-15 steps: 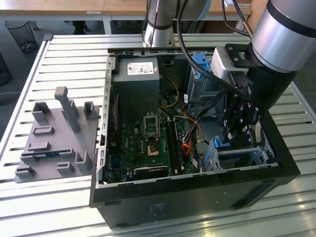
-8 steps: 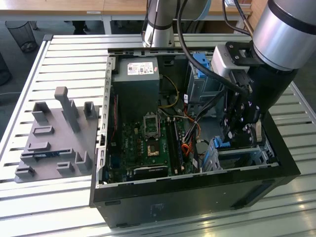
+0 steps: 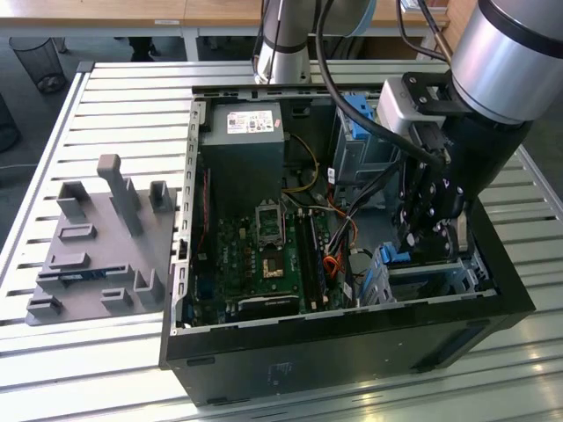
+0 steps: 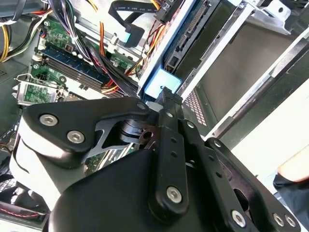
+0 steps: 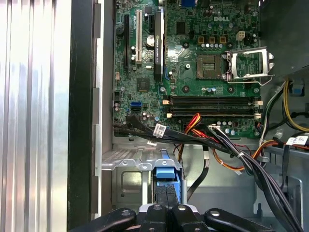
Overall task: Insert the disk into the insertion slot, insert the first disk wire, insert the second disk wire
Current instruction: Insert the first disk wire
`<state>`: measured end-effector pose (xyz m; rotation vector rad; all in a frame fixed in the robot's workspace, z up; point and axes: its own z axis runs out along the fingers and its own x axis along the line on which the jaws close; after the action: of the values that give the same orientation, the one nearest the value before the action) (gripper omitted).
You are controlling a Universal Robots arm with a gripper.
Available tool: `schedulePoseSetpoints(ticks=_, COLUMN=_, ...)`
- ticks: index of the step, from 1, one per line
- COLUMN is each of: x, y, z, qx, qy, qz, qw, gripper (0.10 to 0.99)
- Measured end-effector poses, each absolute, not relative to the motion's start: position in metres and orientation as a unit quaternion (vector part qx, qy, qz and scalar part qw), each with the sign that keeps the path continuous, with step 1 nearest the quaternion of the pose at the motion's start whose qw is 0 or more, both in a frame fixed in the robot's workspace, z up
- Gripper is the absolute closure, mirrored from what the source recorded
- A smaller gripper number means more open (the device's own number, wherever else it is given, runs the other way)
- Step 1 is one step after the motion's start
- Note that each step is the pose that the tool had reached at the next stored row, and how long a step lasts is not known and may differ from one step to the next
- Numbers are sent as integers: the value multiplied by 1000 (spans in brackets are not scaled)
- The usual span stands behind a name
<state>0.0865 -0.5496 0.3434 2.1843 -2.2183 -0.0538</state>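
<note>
first step, i judge: the pincer (image 5: 167, 191), closed narrow, bears on the disk (image 5: 166, 175) at the insertion slot (image 5: 126, 182), needing a straight, square push.

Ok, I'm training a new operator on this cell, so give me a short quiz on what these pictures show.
1. True or false: the computer case has its side panel on.
2. The gripper is nearest to: A the power supply, B the disk in its blue caddy, C the mesh bin?
3. What lies on the table at the exterior view's left of the case?
Key: 1 false, the motherboard shows. 2 B. 3 a grey fixture plate.
</note>
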Motion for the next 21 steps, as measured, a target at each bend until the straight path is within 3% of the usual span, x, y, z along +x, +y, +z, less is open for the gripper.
schedulePoseSetpoints(ticks=21, x=109, y=-549, z=351, qx=701, qy=-712, qz=-18, qw=14, gripper=980)
